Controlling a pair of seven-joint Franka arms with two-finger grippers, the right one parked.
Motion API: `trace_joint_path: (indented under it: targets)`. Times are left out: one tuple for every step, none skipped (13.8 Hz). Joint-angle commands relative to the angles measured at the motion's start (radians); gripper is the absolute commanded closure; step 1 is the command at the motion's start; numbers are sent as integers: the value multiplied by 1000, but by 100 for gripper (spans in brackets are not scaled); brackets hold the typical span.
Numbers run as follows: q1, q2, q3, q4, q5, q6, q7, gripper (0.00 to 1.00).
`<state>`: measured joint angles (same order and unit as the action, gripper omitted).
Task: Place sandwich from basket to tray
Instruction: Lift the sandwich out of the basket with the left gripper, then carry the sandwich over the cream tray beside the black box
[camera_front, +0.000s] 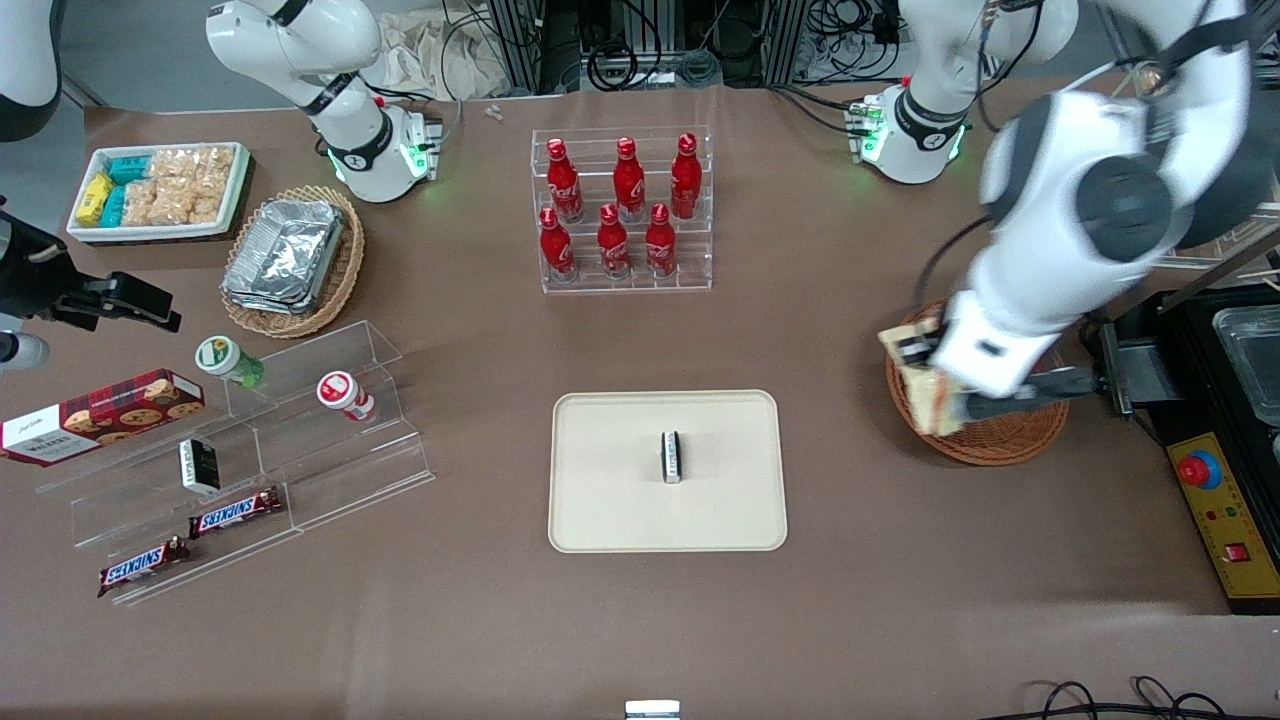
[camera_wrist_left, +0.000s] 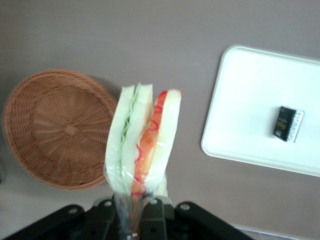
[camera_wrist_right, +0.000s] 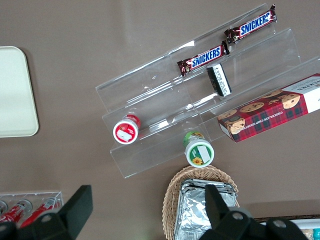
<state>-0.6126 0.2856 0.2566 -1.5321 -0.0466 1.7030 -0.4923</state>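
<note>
Above basket (camera_front: 985, 440), pincer (camera_wrist_left: 132, 210) grips sandwich (camera_wrist_left: 142, 140).

Left arm (camera_front: 1090, 200): glossy white rounded shells with dark grey circular joint caps and black bands; black cable along its upper links; white base lit green. Gripper (camera_wrist_left: 132, 220): black body, two silver screws beside the black fingers (camera_wrist_left: 150, 212). It sits above the basket's rim.

place: robot lab | evidence: cable tangle (camera_front: 640, 40); emergency-stop box (camera_front: 1215, 520)
</note>
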Motion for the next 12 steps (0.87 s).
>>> trace_joint_path:
  targets:
    - [-103,238,15,189,-27,-2,-2,100]
    - [-117,292,4,214,-71,29,0,100]
    - [-118,325,-3,214,-120,79,3,100]
    - [-119,349,-11,211,-154,127,17,100]
    - [-119,371,-14,210,-153,153,20,100]
    - [-119,394,-14,208,-154,159,18,100]
    - [-119,433,-14,207,-156,184,18,100]
    - [-116,463,-14,207,-157,234,18,100]
    - [-116,490,-14,207,-151,266,18,100]
    - [-114,519,-14,208,-151,285,20,100]
    - [-108,541,-14,208,-151,322,29,100]
    - [-108,562,-13,205,-144,361,67,100]
